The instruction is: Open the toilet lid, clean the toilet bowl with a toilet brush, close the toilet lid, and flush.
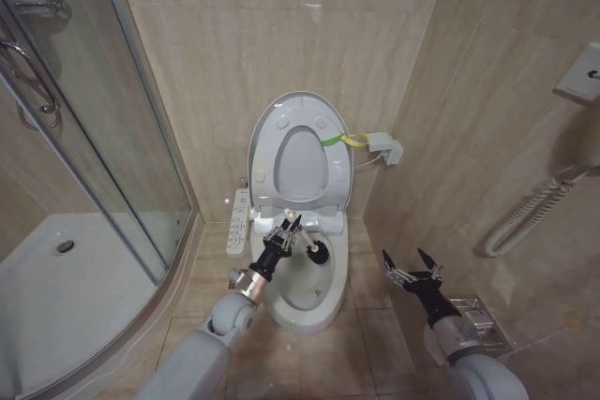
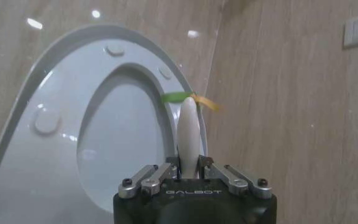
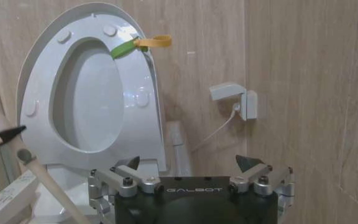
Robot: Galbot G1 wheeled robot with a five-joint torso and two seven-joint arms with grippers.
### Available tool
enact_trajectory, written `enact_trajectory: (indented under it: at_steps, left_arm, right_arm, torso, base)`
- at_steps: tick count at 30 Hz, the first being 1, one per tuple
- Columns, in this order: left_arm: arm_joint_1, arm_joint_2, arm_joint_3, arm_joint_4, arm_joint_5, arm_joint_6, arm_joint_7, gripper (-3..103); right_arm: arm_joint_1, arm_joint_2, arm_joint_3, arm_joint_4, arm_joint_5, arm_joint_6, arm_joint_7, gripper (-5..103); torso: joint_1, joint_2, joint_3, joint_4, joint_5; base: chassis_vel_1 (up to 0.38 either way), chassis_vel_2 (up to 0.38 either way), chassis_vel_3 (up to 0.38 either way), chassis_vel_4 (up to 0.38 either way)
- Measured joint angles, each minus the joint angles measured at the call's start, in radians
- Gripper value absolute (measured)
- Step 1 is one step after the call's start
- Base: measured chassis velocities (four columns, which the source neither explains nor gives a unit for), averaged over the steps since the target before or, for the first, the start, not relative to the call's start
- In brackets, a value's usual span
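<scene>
Head view: left gripper (image 1: 284,231) clamps the toilet brush (image 1: 317,251), head inside the toilet bowl (image 1: 305,311) for scrubbing; toilet lid (image 1: 300,152) stands raised at twelve o'clock. Right gripper (image 1: 412,267) waits wide open, empty, at four o'clock.

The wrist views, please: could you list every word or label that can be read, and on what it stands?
"GALBOT" on the black body of the left gripper, which holds the toilet brush.
"GALBOT" on the black body of the right gripper.
The narrow button panel beside the toilet bowl has markings too small to read.
</scene>
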Motion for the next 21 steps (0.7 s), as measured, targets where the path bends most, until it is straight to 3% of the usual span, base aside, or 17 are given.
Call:
enact_trajectory:
  at_steps: [10,21]
  left_arm:
    - [-0.004,-0.067,0.032,0.147,0.098,-0.044,-0.003,19]
    - [-0.019,-0.121,0.047,0.279,0.139,-0.083,-0.001,19]
  right_arm:
    - [0.000,0.000,0.000,0.000,0.000,0.000,0.000,100]
    - [0.000,0.000,0.000,0.000,0.000,0.000,0.000,100]
  torso:
    - [0.000,0.000,0.000,0.0000,-0.0001]
    - [0.000,0.000,0.000,0.0000,-0.0001]
  base:
    - [0.000,0.000,0.000,0.000]
    - [0.000,0.000,0.000,0.000]
